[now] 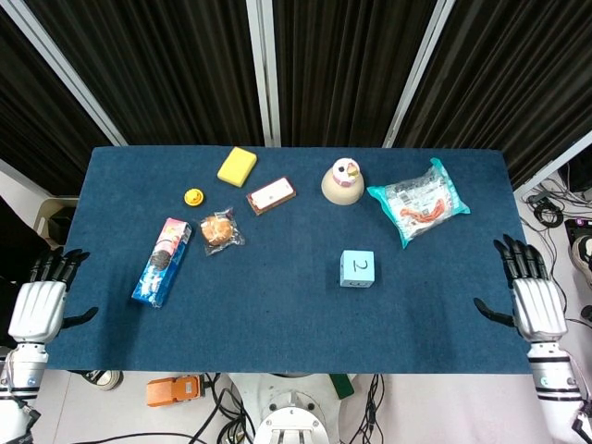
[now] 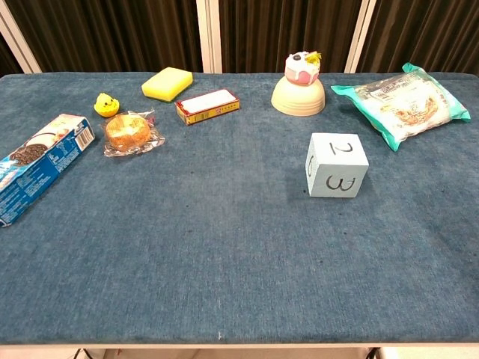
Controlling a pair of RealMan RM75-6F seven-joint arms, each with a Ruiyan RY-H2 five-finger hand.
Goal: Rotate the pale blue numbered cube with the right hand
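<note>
Pale blue numbered cube [image 1: 357, 268] sits alone on the blue tablecloth [image 1: 277, 314], right of the table's middle and toward the robot's side of the cluster of goods. Its top face shows a 2, and the chest view also shows a 3 on the face toward the robot [image 2: 337, 165]. Nothing touches it.

The right hand [image 1: 534, 296] hangs off the table's right edge, well apart from the cube, fingers spread and holding nothing. The left hand [image 1: 39, 305] hangs off the left edge in the same manner, fingers apart and empty. Neither hand shows in the chest view.

As a judgement: with the right hand moving away from the table and the cube standing free and square on the cloth, the hand has already held the cube and let it go; these pictures alone cannot settle whether the turn is finished, since they give no reference for how the cube ought to face. If a turn is left to do, the hand must reach in across the right edge, passing in front of the snack bag [image 1: 418, 203].

Beyond the cube stand a cream bowl with a small cake toy on it [image 1: 344, 179], a red-edged box [image 1: 271, 195], a yellow sponge [image 1: 237, 166], a yellow duck [image 1: 192, 197], a wrapped bun [image 1: 219, 230] and a cookie package [image 1: 163, 261].
</note>
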